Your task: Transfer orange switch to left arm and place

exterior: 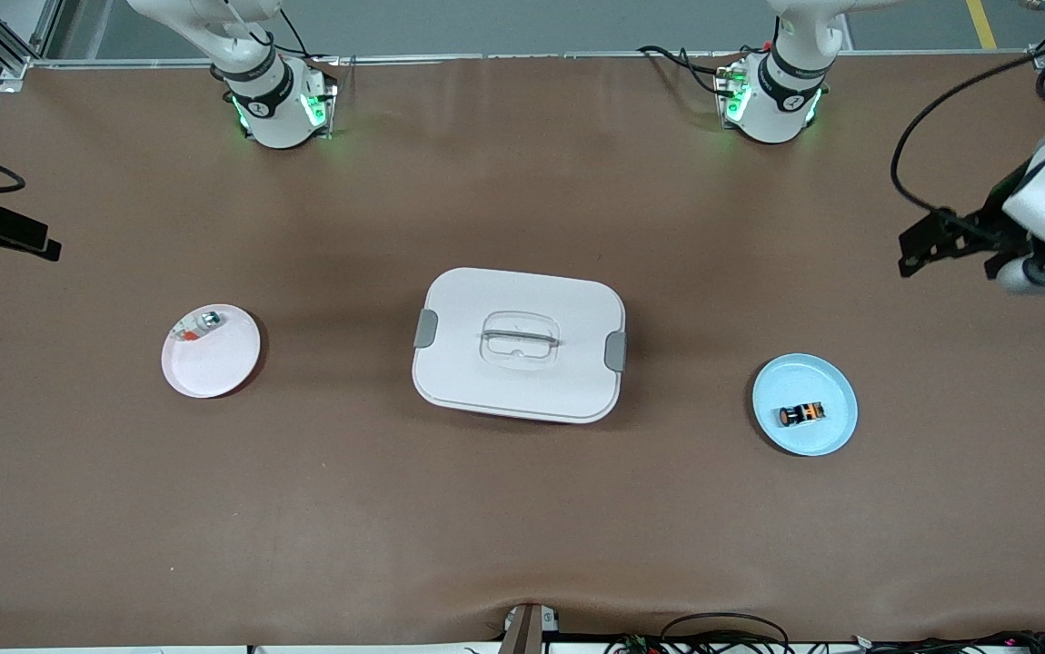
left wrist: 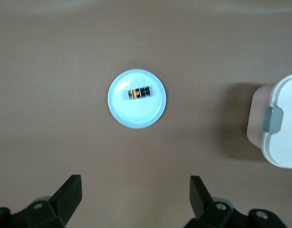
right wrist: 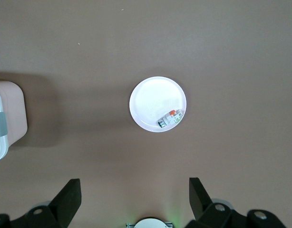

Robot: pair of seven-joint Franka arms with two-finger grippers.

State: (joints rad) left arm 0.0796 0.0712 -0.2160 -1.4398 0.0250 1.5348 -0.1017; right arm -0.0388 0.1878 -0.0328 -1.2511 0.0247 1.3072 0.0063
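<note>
Brown matte worktop (exterior: 522,527), faintly creased; no legible writing anywhere.
Left pincer (left wrist: 135,190) open, empty, high over the worktop's left-arm end. Orange switch (left wrist: 139,93) lies on the blue plate (left wrist: 118,110) below it; white box (left wrist: 285,124) sits off to one side, mid-worktop. Right pincer (right wrist: 134,191) open, empty, over the white plate (right wrist: 146,102) carrying a small silver-teal part (right wrist: 169,118).

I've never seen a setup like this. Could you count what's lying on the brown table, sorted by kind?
Plates: 2, a blue plate and a pink plate
Small parts: 2, the orange switch on the blue plate, a silver-teal part on the pink plate
Boxes: 1, the white box between the plates
Total: 5
</note>
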